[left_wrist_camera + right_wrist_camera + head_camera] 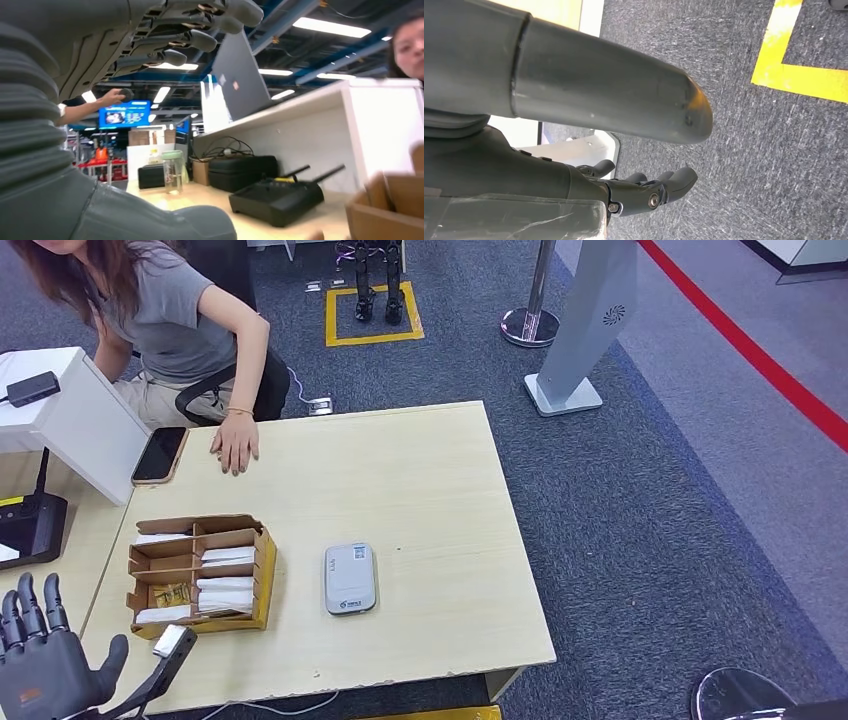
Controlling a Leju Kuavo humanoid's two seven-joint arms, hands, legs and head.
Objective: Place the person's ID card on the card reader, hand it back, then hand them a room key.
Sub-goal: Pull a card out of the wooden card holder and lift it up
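Head view: I'm seeing my left hand point(45, 665) hovering spread and empty, with the card reader point(350, 579) at two o'clock. Right hand point(644, 192) is hanging over carpet, fingers curled, holding nothing.

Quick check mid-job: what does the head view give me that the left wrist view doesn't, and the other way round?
Head view alone: the grey card reader flat on the table, the phone near the person's hand, and the cardboard box's white cards.

Left wrist view alone: a clear jar and a dark case further along the counter, under ceiling lights.

Both: the left robot hand, fingers spread and holding nothing, the cardboard box and the black device.
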